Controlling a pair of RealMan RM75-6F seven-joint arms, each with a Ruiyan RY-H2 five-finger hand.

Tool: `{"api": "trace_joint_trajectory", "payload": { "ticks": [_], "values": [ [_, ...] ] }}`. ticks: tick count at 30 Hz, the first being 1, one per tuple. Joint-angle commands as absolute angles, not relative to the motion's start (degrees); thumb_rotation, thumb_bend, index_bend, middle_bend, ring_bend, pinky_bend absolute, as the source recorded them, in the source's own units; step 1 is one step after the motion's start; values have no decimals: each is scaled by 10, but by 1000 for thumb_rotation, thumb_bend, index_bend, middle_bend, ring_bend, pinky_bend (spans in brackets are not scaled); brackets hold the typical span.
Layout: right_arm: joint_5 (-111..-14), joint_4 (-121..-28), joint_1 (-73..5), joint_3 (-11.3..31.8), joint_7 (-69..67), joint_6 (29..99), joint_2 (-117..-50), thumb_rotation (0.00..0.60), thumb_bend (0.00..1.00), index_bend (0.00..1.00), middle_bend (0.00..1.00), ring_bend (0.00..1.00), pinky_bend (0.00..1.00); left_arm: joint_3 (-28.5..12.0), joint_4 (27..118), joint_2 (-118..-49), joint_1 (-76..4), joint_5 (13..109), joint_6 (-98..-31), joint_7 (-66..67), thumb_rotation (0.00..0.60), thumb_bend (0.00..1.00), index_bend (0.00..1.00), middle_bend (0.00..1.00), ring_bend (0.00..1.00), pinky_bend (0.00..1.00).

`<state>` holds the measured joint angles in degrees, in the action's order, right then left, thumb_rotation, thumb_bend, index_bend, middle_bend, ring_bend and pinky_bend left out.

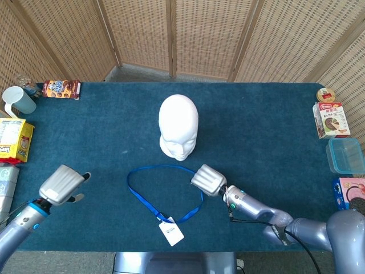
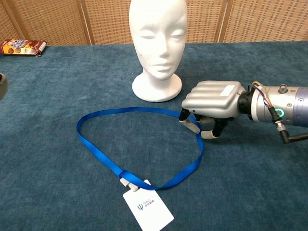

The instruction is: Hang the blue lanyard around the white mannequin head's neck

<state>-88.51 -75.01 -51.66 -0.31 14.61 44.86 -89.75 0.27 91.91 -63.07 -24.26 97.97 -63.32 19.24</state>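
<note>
The white mannequin head (image 1: 178, 127) stands upright mid-table, facing me (image 2: 158, 43). In front of it the blue lanyard (image 1: 163, 167) lies in an open loop (image 2: 125, 111) flat on the cloth. Its white badge (image 2: 147, 210) is at the near end. My right hand (image 2: 211, 98) is palm down over the loop's right side (image 1: 207, 180), just right of the head's base. Its fingertips (image 2: 191, 126) curl down and pinch the strap against the table. My left hand (image 1: 60, 184) hovers over the table at the near left, well away from the loop, holding nothing.
A cookie packet (image 1: 61, 89), a pale cup (image 1: 18, 101) and a yellow bag (image 1: 11, 138) line the left edge. Boxes (image 1: 331, 120) and a clear plastic container (image 1: 345, 155) sit along the right edge. Wicker screens stand behind the table.
</note>
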Motion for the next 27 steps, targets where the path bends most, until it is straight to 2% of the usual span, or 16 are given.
{"api": "trace_joint_trajectory", "payload": {
  "ticks": [1, 8, 27],
  "values": [
    [-883, -751, -515, -3, 146, 449, -898, 600, 430, 622, 1000, 1000, 1000, 2, 929, -641, -270, 978, -598, 192, 499, 204, 499, 1000, 1000, 1000],
    [-879, -750, -514, -2, 151, 447, -895, 600, 431, 624, 1000, 1000, 1000, 1, 926, -669, -311, 966, -541, 176, 499, 211, 534, 1000, 1000, 1000],
    [-873, -750, -508, -1, 154, 448, -899, 600, 434, 633, 1000, 1000, 1000, 3, 878, -724, -386, 948, -458, 171, 500, 212, 538, 1000, 1000, 1000]
  ]
}}
